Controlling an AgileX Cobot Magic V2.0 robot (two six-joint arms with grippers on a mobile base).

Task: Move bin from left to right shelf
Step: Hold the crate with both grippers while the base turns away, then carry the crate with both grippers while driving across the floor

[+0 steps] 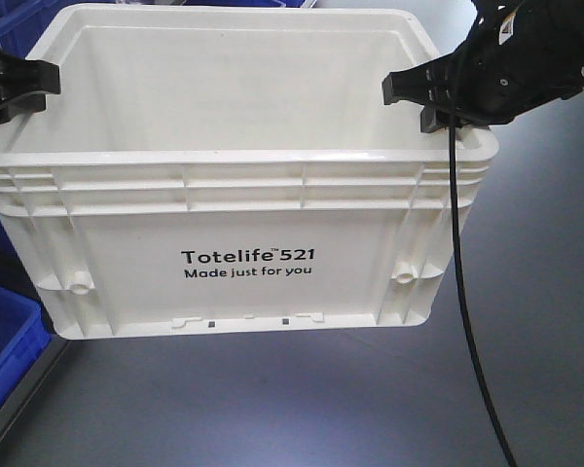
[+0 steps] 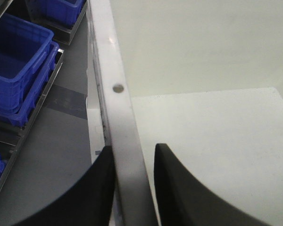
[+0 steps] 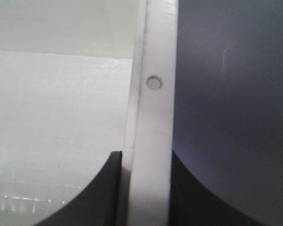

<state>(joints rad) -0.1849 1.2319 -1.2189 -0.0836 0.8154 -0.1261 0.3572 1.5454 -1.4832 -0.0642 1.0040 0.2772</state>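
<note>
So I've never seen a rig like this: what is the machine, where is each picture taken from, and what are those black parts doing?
It is a two-armed robot. The wide picture looks forward from its body at an empty white crate, apparently lifted above the grey floor; blue bins sit at the left. The other two pictures come from cameras on its wrists. Each shows one black hand pinching the crate's rim: the left hand on the left wall, the right hand on the right.

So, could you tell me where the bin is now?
The bin fills the front view's centre, its side rims clamped by the left gripper and right gripper.
</note>
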